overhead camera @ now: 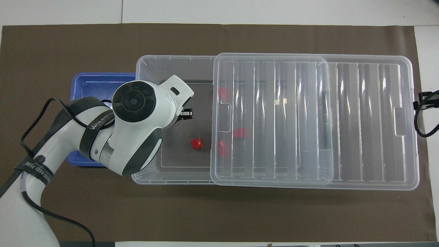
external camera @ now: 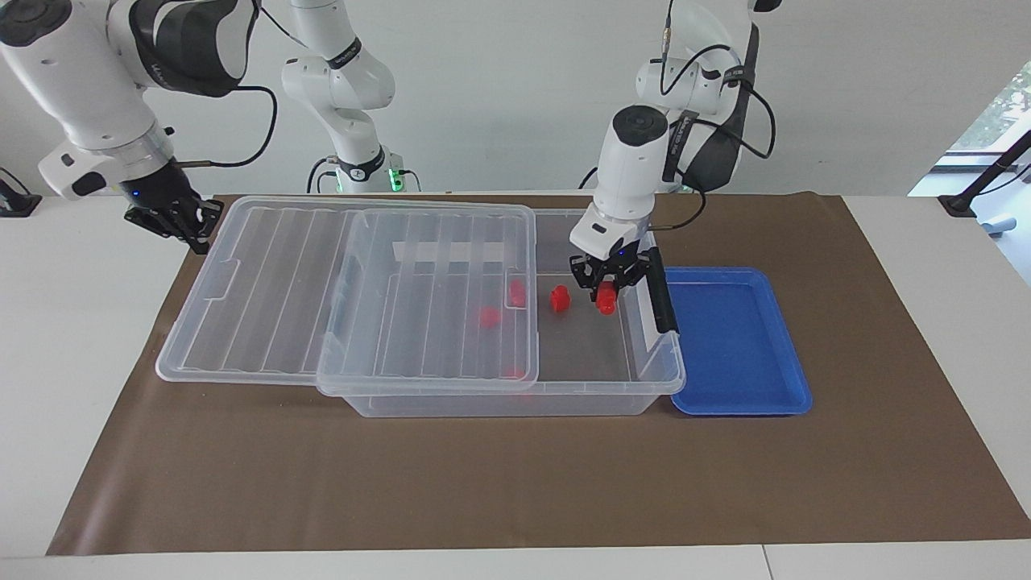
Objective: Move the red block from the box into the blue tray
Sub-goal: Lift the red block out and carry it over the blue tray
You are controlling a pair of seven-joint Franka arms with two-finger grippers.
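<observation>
The clear box (external camera: 564, 400) lies on the brown mat, its ribbed lid (external camera: 266, 290) slid partly off toward the right arm's end. My left gripper (external camera: 606, 292) is over the open part of the box and is shut on a red block (external camera: 606, 301), lifted to about the height of the box's rim. In the overhead view the left arm hides that block; only the gripper (overhead camera: 185, 114) shows. A loose red block (external camera: 559, 299) lies beside it on the box floor (overhead camera: 196, 143). The blue tray (external camera: 737, 346) sits beside the box at the left arm's end (overhead camera: 92, 85).
More red blocks show blurred through the lid (overhead camera: 343, 120), one (overhead camera: 239, 132) in the middle of the box. My right gripper (external camera: 184, 219) is moving over the table at the lid's outer end. The box's black latch (external camera: 664, 300) stands between the left gripper and the tray.
</observation>
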